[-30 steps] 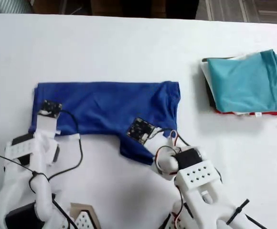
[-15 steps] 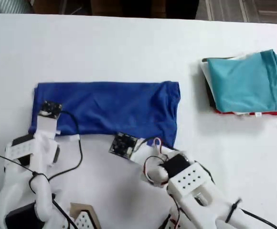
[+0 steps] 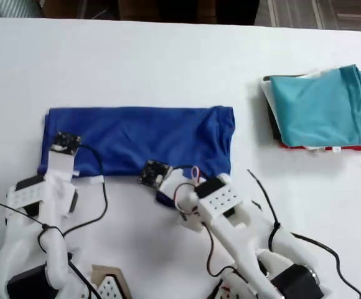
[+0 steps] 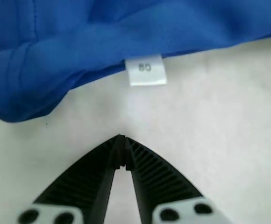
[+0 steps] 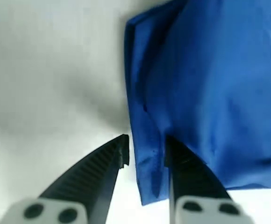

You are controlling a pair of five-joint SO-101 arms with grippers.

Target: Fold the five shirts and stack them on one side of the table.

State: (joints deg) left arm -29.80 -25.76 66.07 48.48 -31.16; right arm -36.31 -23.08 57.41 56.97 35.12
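White worktop (image 3: 168, 56), dim room (image 3: 168, 9) behind (folded stack (image 3: 320, 109) aside); left fingers (image 4: 89, 182) together, right fingers (image 5: 93, 182) apart, seemingly astride the blue shirt (image 3: 137, 140).

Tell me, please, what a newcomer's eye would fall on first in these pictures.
A royal-blue cloth shirt, folded into a long band, lies across the middle of the white table. Near the table's right side sits a stack of folded shirts with a teal one on top. The right arm has its jaws open astride the blue shirt's near edge.
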